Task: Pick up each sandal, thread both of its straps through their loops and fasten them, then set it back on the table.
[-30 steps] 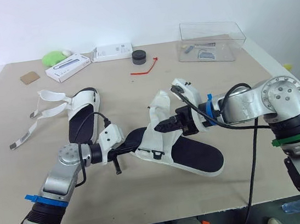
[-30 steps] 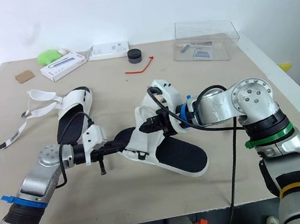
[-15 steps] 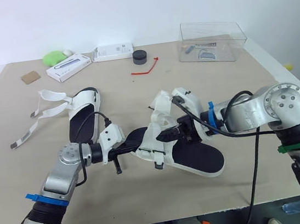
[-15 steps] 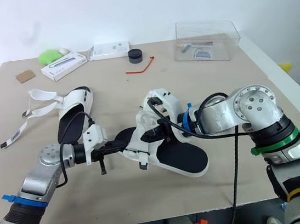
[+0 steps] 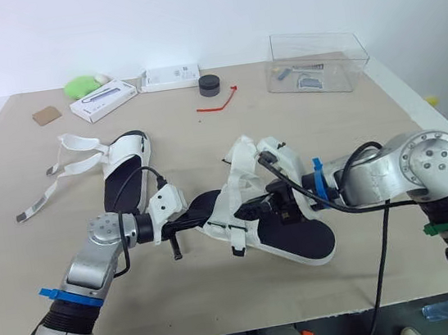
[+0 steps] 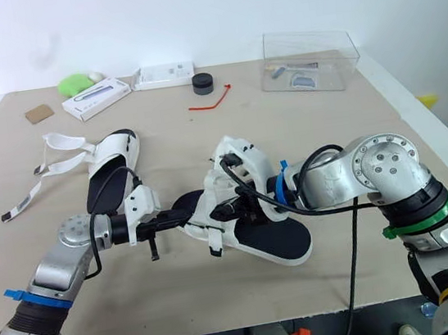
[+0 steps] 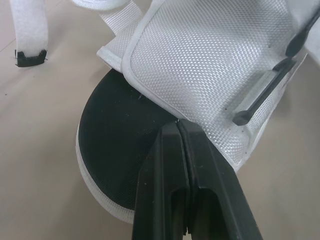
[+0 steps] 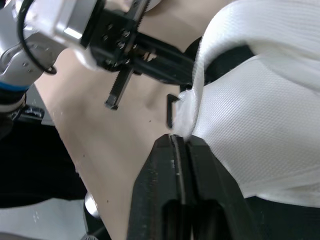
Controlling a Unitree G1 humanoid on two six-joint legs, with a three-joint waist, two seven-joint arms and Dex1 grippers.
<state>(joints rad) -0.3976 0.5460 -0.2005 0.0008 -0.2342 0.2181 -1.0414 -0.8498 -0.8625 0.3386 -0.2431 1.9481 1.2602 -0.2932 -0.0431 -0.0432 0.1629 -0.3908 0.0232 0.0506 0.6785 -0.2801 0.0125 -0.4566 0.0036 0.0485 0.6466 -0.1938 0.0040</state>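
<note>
A white sandal with a black sole (image 5: 301, 237) lies mid-table, held at its left end by my left gripper. My left gripper (image 5: 210, 211) is shut on the sandal's white mesh edge, its fingers (image 7: 178, 131) pinched together there. My right gripper (image 5: 249, 211) reaches in from the right and is shut on a white strap flap (image 8: 220, 100) folded over the sandal. A short strap end (image 5: 236, 244) hangs down beside it. The second sandal (image 5: 126, 176) rests at the left, its long straps (image 5: 63, 165) lying loose on the table.
At the back stand a clear plastic box (image 5: 317, 60), two white boxes (image 5: 102, 100) (image 5: 169, 77), a black round lid (image 5: 209, 84), a red tie (image 5: 217, 102), a green object (image 5: 80, 87) and a brown square (image 5: 45, 116).
My right gripper has moved toward the front of the table and slightly down with the strap flap, drawing it over the sandal. The left arm has stayed put.
</note>
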